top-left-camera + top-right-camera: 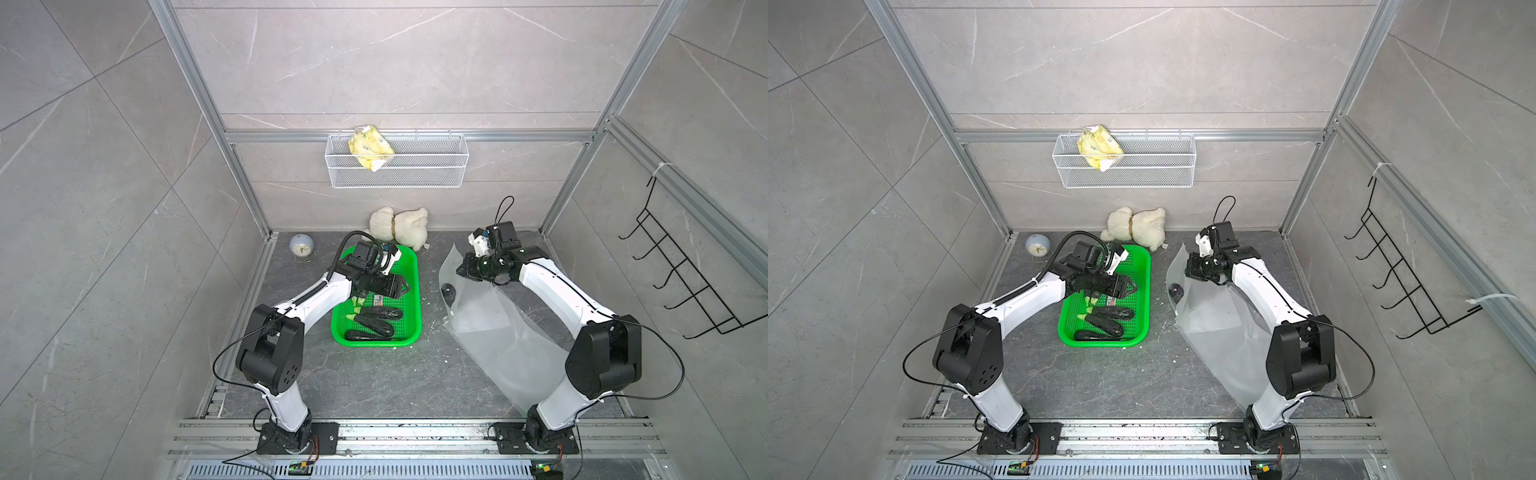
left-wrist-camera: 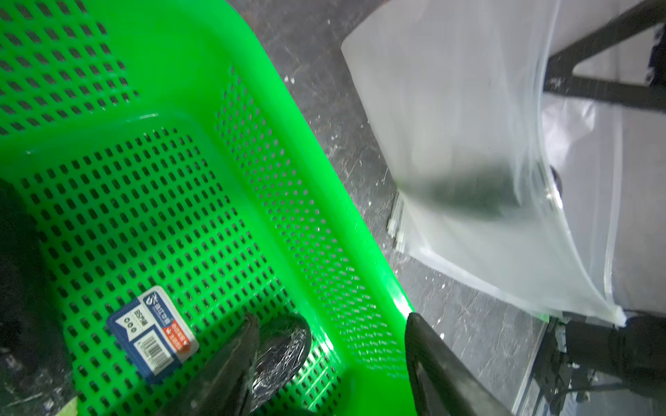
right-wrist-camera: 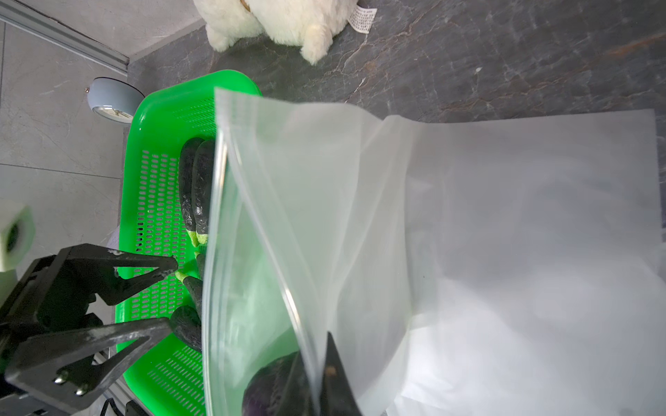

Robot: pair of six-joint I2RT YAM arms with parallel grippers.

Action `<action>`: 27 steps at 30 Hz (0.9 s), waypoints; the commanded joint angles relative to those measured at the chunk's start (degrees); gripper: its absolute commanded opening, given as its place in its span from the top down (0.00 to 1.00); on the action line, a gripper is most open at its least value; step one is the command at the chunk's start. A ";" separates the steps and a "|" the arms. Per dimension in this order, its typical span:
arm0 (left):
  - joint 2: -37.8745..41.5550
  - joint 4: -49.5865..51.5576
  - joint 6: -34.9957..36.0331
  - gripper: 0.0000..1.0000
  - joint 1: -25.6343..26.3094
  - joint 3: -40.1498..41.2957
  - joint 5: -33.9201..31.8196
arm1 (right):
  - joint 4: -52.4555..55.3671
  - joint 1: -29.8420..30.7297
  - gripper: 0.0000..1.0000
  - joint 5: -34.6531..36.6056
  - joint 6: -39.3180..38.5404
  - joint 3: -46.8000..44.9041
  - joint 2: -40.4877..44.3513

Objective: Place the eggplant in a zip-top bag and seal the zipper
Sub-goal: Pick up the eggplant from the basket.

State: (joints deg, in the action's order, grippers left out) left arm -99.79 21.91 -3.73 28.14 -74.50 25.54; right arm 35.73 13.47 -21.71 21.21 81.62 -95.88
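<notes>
six eggplants, one zip-top bag, one green basket, one clock.

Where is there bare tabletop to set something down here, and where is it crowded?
Widest bare patch: the tabletop between the green basket and the front rail. A narrow strip runs between basket and bag. Crowded: the back, with clock and plush toy; the bag covers the right side.

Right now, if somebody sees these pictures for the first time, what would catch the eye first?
The bright green basket in the middle of the table stands out first, with five dark eggplants lying in it and the open left gripper over it. Next comes the big clear bag on the right side, held up at its mouth by the shut right gripper.
</notes>
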 commanded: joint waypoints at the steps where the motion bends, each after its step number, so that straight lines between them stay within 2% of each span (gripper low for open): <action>1: -1.80 9.43 11.68 0.34 0.14 -2.27 0.08 | -1.44 -0.12 0.93 -1.33 0.23 -1.09 0.87; 6: -3.12 8.41 19.36 0.34 0.00 0.34 -1.97 | -1.88 -0.20 0.93 -1.95 0.50 -1.78 1.12; 10: -3.57 5.80 22.94 0.34 -0.10 1.58 -4.33 | -1.79 -0.14 0.93 -2.22 0.41 -2.38 1.31; 17: -4.49 5.95 34.08 0.34 -0.80 3.31 0.19 | -2.42 -0.15 0.92 -2.29 0.67 -3.92 2.22; 21: -5.90 9.15 36.92 0.34 -1.06 2.02 -2.38 | -2.39 -0.16 0.92 -1.98 0.67 -4.36 2.27; 27: -8.25 8.46 38.88 0.34 -0.90 1.63 -7.12 | -2.79 -0.18 0.92 -2.35 0.83 -4.46 1.83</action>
State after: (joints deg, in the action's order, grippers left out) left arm -106.63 28.82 31.62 27.33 -71.55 20.86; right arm 33.56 13.47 -23.42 21.41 77.95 -95.50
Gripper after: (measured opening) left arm 0.663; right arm 0.075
